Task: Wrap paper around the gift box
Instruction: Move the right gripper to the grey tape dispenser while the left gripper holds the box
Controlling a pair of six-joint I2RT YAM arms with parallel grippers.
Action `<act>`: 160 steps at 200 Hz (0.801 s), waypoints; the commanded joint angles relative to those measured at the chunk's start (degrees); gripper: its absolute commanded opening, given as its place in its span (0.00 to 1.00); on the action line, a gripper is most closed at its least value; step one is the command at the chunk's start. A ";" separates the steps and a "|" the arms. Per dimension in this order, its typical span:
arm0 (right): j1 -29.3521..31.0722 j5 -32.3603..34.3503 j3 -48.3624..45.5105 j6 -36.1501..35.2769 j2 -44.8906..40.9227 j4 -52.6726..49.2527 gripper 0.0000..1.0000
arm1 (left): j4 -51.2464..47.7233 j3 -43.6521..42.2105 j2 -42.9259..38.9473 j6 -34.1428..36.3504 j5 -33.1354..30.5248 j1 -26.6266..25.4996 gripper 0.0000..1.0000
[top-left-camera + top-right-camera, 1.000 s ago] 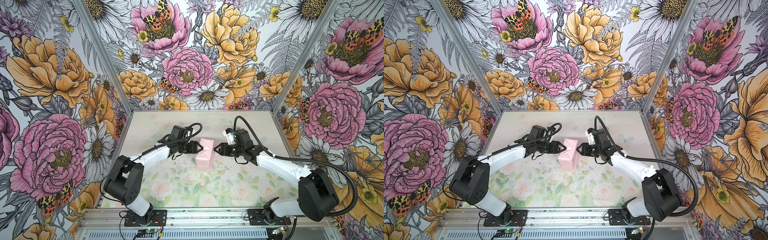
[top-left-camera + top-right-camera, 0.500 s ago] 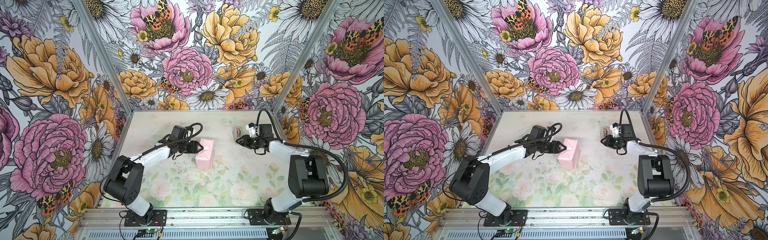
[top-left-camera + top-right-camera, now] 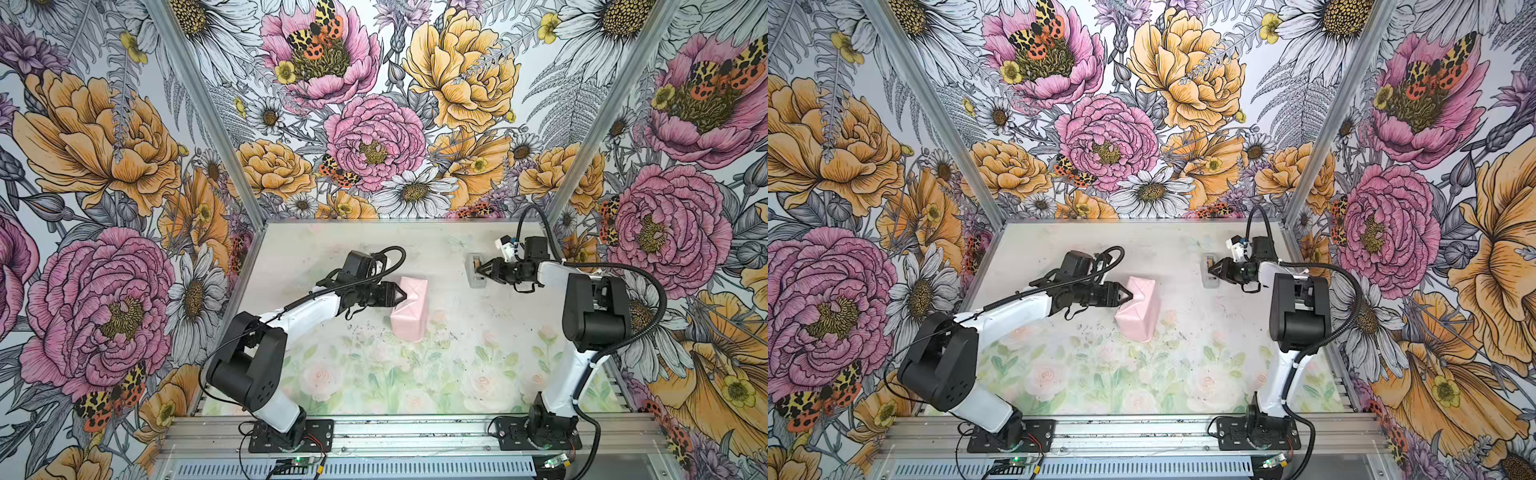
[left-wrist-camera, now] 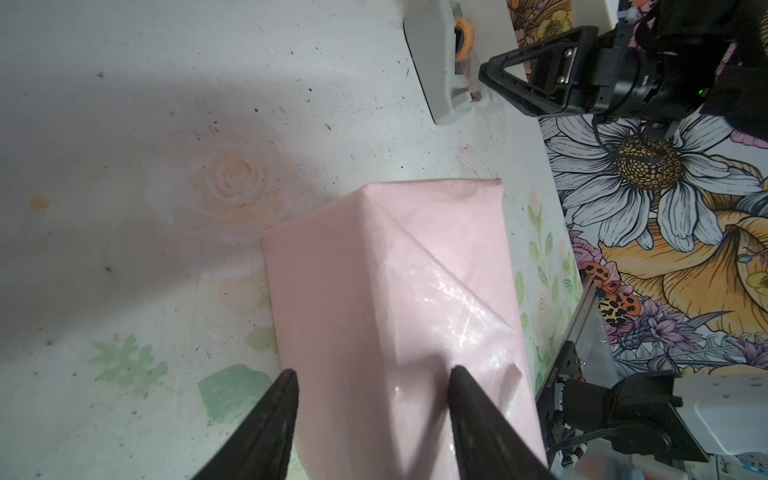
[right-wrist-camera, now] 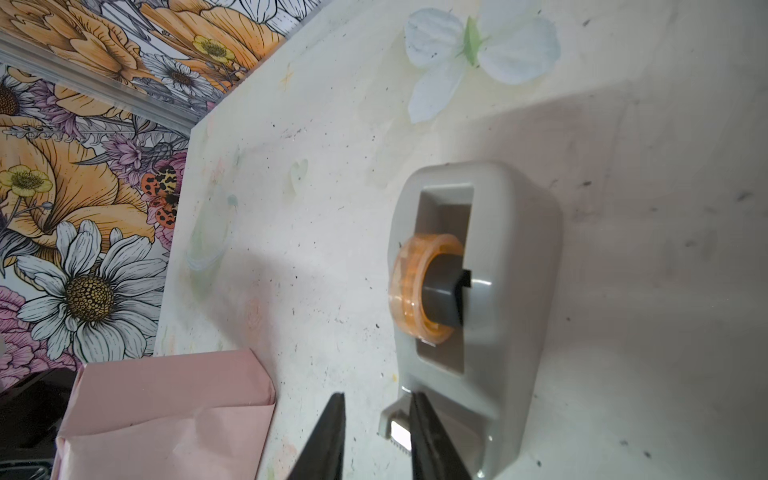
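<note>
The paper [image 3: 409,307] shows its pale pink face, folded round a block-shaped parcel in the middle of the table in both top views [image 3: 1139,309]. The gift box itself is hidden under it. My left gripper [image 3: 400,293] is open, its fingertips against the parcel's left end over a diagonal fold [image 4: 415,257]. In the left wrist view the left gripper [image 4: 372,372] straddles pink paper. My right gripper [image 3: 478,272] is far from the parcel at the back right. Its jaws stand a narrow gap apart at the cutter end of a grey tape dispenser [image 5: 498,291], one fingertip [image 5: 417,401] over the cutter.
The tape dispenser [image 3: 1208,278] holds an orange-cored tape roll [image 5: 419,286] and stands right of the table's middle, toward the back. Floral walls close in the table on three sides. Both arm bases sit on the front rail [image 3: 415,428].
My right arm has swung away from the parcel's right side to the tape dispenser at the back right, and its jaws have narrowed. The left gripper and the parcel have stayed put.
</note>
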 commanded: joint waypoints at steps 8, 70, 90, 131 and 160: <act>-0.50 -2.75 3.72 -2.28 2.99 -1.80 0.28 | -3.04 -0.19 -1.42 1.28 -3.97 -0.22 0.59; -1.10 -1.16 9.07 -5.93 5.97 -7.78 0.28 | -3.04 -0.47 -2.67 1.37 -4.61 -0.04 0.59; -1.11 -0.94 10.39 -7.51 7.06 -10.20 0.28 | -3.04 -0.56 -2.46 1.30 -4.75 -0.04 0.59; -1.31 -0.54 11.66 -9.42 8.17 -13.27 0.28 | -3.03 -0.28 -2.32 1.37 -4.76 -0.18 0.59; -1.49 -0.44 12.77 -10.61 9.30 -15.21 0.28 | -3.02 -0.04 -2.15 1.35 -4.89 -0.36 0.59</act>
